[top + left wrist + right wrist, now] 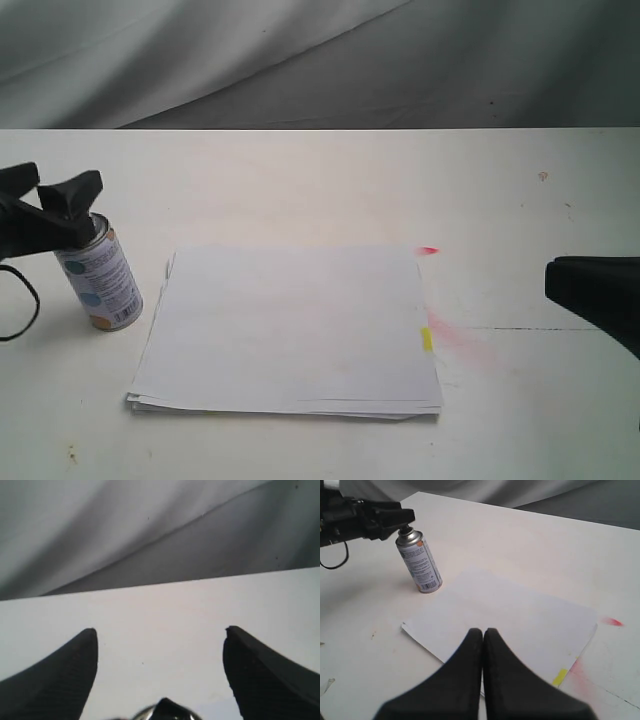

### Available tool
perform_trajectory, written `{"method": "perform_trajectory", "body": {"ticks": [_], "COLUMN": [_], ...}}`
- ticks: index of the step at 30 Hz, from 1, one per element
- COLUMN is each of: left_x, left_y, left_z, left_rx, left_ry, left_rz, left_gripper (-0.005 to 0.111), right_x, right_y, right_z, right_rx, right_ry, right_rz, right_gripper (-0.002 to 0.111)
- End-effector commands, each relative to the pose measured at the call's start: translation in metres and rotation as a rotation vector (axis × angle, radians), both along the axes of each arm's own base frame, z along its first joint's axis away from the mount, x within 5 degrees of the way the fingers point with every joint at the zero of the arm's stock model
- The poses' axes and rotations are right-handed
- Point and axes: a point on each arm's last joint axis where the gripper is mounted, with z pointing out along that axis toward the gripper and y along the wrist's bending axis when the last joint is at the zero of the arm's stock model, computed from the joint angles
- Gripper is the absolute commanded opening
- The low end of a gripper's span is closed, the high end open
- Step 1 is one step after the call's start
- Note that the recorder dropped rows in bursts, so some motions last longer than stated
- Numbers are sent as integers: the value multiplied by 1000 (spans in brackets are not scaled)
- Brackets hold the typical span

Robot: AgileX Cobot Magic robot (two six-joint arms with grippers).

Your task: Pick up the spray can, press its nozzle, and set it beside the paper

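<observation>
The spray can [100, 275] stands slightly tilted on the white table [320, 190], just left of the paper [290, 330]. My left gripper [55, 190] hovers level over the can's top, open, its fingers [65, 680] wide apart. The black nozzle [167, 707] and silver dome show low between the finger roots; whether they touch cannot be told. From the right wrist, the can [420, 562] sits under the left gripper [395, 517], nozzle [406, 529] against a finger's underside. My right gripper [483, 630] is shut and empty, hovering over the bare table right of the paper, at the far right [590, 290].
A yellow tab [426, 338] sticks out of the paper's right edge. Red spray marks [430, 250] stain the table right of the sheets. A black cable [25, 310] loops by the left arm. A grey curtain [320, 60] hangs behind the table's far edge.
</observation>
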Motion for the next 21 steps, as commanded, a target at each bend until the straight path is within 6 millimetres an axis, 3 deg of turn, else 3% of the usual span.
{"method": "perform_trajectory", "body": {"ticks": [1,9,17,21], "left_x": [-18,-79,-143,-166], "left_y": [3,-3,-5,-3], "left_z": [37,109,137,143], "left_rx": [-55,-66,-84,-126], "left_ry": [-70,-295,-388,-432], "left_rz": [66,59,98,143], "left_gripper": [67,67,65,48], "right_x": [-1,-1,-1,-1], "right_y": [0,0,0,0], "right_z": [0,0,0,0], "right_rx": [10,10,10,10], "right_ry": [-1,-1,-1,-1], "right_rz": [-1,-1,-1,-1], "right_gripper": [0,0,0,0]}}
